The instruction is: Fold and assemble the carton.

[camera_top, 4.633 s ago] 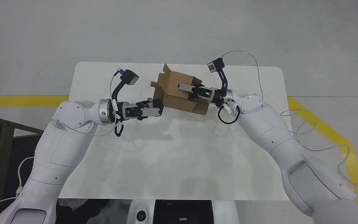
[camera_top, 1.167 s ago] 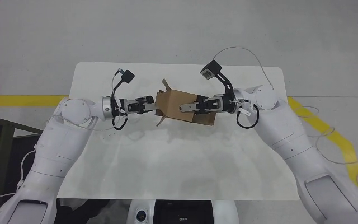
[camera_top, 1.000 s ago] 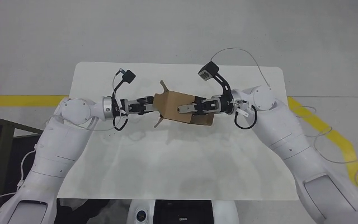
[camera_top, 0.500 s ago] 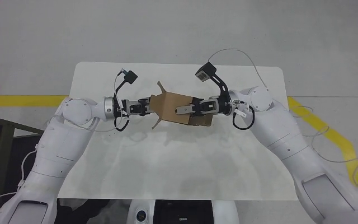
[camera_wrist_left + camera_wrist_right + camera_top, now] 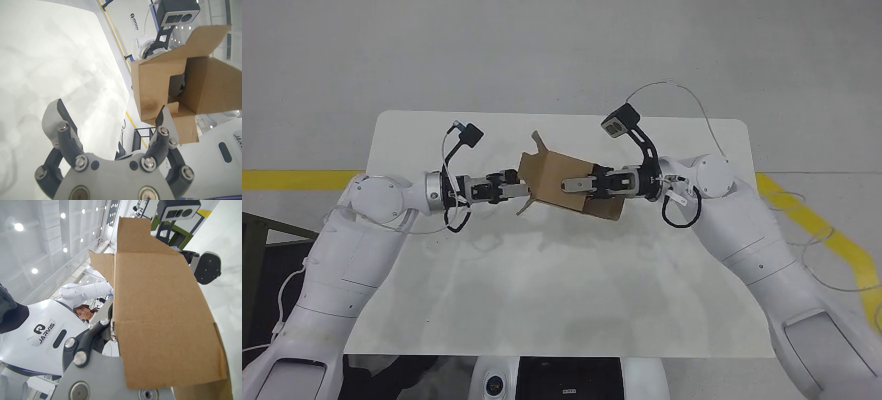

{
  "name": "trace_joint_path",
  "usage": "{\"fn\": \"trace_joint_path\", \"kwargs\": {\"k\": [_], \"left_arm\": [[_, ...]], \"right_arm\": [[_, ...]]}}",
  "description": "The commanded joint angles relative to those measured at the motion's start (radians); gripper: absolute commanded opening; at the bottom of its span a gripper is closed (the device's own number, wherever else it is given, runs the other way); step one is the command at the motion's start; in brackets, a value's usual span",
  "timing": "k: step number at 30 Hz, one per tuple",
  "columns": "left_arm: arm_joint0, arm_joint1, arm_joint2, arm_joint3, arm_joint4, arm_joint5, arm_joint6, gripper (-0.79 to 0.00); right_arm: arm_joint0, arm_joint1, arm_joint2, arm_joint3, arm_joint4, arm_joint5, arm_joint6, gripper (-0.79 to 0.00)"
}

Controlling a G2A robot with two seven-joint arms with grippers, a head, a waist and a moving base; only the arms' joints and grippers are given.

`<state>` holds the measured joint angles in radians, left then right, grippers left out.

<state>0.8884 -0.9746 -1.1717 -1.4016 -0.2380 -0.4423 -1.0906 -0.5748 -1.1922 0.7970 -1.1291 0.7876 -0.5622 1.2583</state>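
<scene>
A: Where's the carton (image 5: pixel 545 176)?

B: Up off the worktop (image 5: pixel 542 300), tilted, hanging between the two arms. The right gripper (image 5: pixel 570 185) is clamped on one wall. One finger lies along the outside, and the other seems to be inside.

A: And the left gripper (image 5: pixel 111 115)?

B: Spread wide, holding nothing. One fingertip (image 5: pixel 164 118) sits right at the edge of an end flap (image 5: pixel 151 85).

A: So that flap is the job in hand?

B: I judge so, since that end gapes open with its flaps splayed. Push with the flat of the finger close to the crease, not at the free corner, so the flap hinges instead of buckling. The right arm should brace against the push — thin card will likely twist in a loose grip. Tuck the short flaps in before the long ones.
</scene>
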Motion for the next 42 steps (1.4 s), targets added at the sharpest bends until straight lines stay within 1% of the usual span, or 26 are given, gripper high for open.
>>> {"fn": "trace_joint_path", "kwargs": {"k": [1, 7, 13, 18, 25, 35, 42], "left_arm": [[0.003, 0.001, -0.004, 0.001, 0.004, -0.003, 0.010, 0.000], [0.014, 0.003, -0.007, -0.008, 0.008, -0.009, 0.005, 0.000], [0.016, 0.003, -0.005, -0.024, 0.002, -0.010, -0.002, 0.000], [0.008, 0.003, -0.008, -0.017, -0.001, -0.010, 0.007, 0.000], [-0.003, 0.004, -0.014, 0.001, -0.004, -0.005, 0.014, 0.000], [0.007, 0.004, -0.005, -0.036, -0.017, -0.010, -0.004, 0.000], [0.011, 0.006, -0.010, -0.041, -0.020, -0.010, -0.006, 0.000]], "right_arm": [[0.001, 0.001, 0.011, 0.019, -0.008, -0.027, -0.027, -0.785], [0.005, -0.002, 0.021, 0.065, -0.023, -0.088, -0.089, -0.785], [0.016, -0.015, -0.002, 0.105, -0.035, -0.117, -0.117, -0.785], [0.026, -0.027, -0.031, 0.115, -0.035, -0.109, -0.109, -0.785], [0.025, -0.030, -0.061, 0.083, -0.038, -0.060, -0.060, -0.785], [0.027, -0.026, -0.068, 0.041, -0.028, -0.029, -0.029, -0.785], [0.027, -0.023, -0.063, 0.033, -0.022, -0.019, -0.019, -0.785]]}}
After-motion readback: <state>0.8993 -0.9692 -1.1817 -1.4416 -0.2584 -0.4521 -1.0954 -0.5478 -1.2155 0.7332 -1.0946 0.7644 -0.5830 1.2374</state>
